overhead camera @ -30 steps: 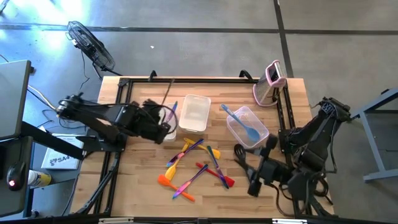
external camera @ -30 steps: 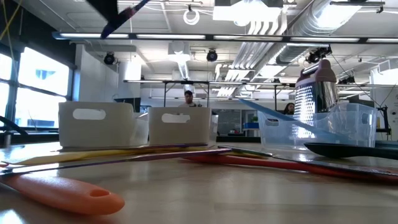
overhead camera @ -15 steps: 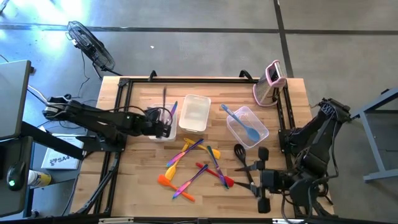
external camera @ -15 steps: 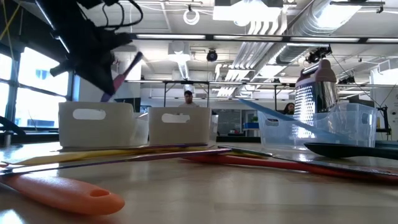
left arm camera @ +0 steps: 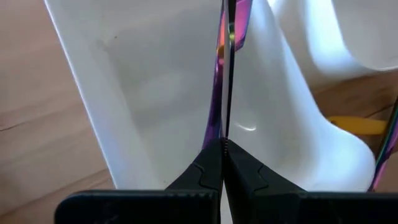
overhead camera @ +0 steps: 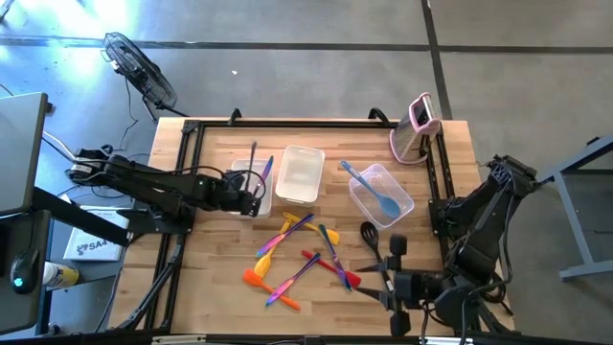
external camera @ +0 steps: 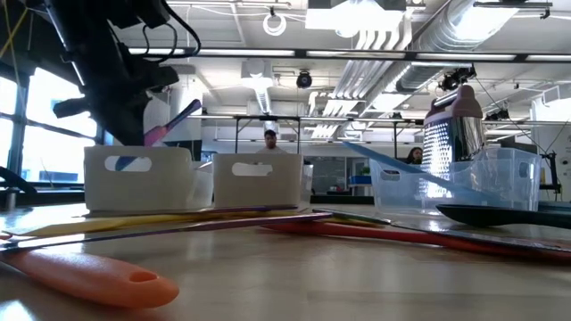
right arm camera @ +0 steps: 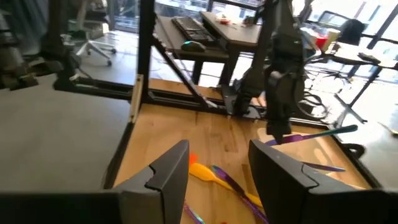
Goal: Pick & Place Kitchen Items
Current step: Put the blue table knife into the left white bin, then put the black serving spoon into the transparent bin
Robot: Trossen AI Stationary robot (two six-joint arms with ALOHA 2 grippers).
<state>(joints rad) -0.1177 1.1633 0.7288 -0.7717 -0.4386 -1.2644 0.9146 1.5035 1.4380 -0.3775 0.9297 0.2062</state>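
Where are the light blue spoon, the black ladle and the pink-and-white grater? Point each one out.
light blue spoon (overhead camera: 386,203), high view, on its bowl, inside the clear tub.
black ladle (overhead camera: 369,233), high view, on its head.
pink-and-white grater (overhead camera: 420,113), high view, on its pink top.

Colourful utensils (overhead camera: 299,257) scattered mid-table

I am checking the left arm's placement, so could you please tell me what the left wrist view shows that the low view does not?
Only the left wrist view shows the left claw shut on the purple utensil above the inside of the left tub. Only the low view shows the orange handle lying nearest the camera, the metal grater and the right tub. Both show that utensil and that tub.
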